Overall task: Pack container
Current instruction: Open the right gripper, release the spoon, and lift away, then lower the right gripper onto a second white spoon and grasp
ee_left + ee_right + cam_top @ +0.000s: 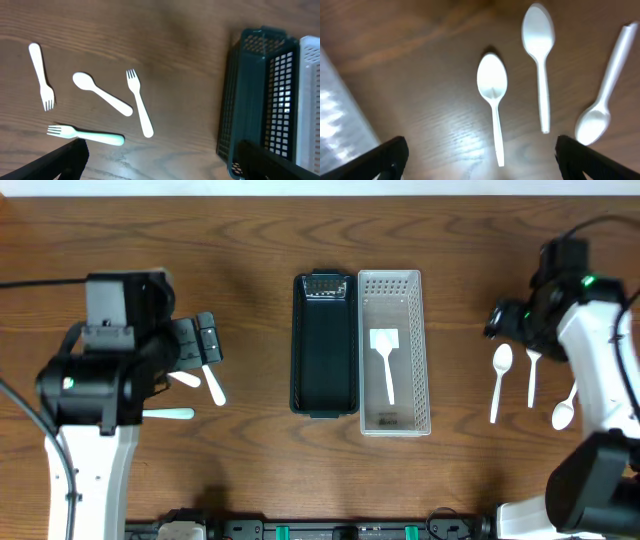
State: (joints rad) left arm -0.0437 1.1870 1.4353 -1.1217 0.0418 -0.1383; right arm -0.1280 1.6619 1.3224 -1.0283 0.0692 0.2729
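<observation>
A dark green basket (323,345) and a white basket (394,410) stand side by side mid-table. One white utensil (385,360) lies in the white basket. My left gripper (205,340) is open and empty, above two white forks (139,102) (40,75) (85,134), a pale green fork and a white spoon (102,94). The dark basket (250,90) is to its right. My right gripper (503,320) is open and empty (480,160), above three white spoons (492,95) (540,55) (602,107) that lie on the table (500,380).
The wooden table (250,240) carries only the baskets and cutlery. The white basket's wall (340,120) shows blurred at the left of the right wrist view. Equipment lines the table's front edge (330,530).
</observation>
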